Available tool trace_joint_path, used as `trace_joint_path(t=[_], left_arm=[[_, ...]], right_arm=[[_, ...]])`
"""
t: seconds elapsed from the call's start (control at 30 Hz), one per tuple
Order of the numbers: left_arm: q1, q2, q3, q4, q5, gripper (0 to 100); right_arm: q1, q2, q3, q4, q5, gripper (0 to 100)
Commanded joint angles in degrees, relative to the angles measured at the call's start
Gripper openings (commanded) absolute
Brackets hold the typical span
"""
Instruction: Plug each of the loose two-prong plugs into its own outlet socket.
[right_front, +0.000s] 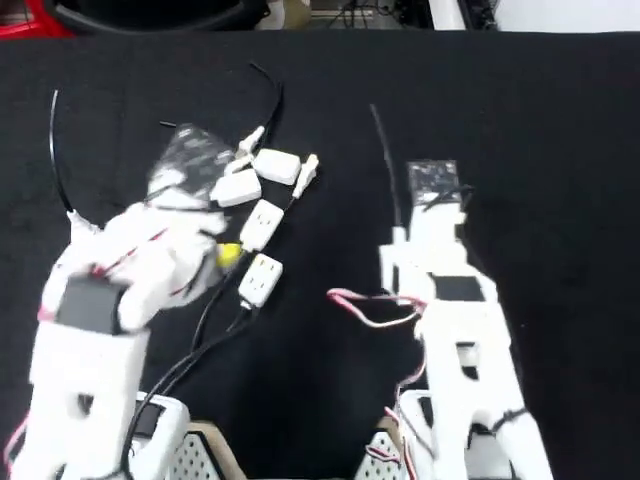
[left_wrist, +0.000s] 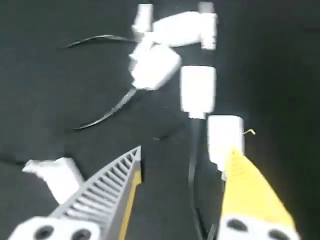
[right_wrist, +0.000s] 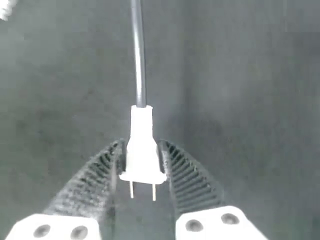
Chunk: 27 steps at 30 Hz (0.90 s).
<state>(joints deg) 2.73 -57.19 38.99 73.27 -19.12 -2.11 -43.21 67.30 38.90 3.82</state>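
our right tool (right_wrist: 141, 145) is closed on the small white two-prong plastic plug (right_wrist: 142, 125), with one ribbed finger on each flat side. the prongs are free and the thin black cord (right_wrist: 138, 55) trails away. in the high view this arm stands at about three o'clock on the black tabletop (right_front: 560, 130), well apart from the white rectangular outlet sockets (right_front: 262, 224) at nine o'clock. our left tool (left_wrist: 185, 152) hangs part open over those sockets, holding nothing. we judge the plug light, rigid and slick. the flat sides of the body are the place to grip, never the prongs, and the stiff cord may tug it askew.
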Motion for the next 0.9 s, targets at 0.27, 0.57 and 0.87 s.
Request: trace_joint_path(t=[0.27,0.57,0.87], left_arm=[[-10.42,-47.3,41.89,-4.31,-2.55,26],[-11.74,-45.89,47.96,-17.85,9.58,26],[-10.15,-47.21,47.6,-37.98,21.54,26]], right_arm=[[-32.35,-10.24,-2.33,-8.79,0.0,1.1],[-34.46,-10.68,-4.53,-18.46,-20.04,1.1],[-43.16,-10.77,0.22,-17.32,-15.82,1.1]])
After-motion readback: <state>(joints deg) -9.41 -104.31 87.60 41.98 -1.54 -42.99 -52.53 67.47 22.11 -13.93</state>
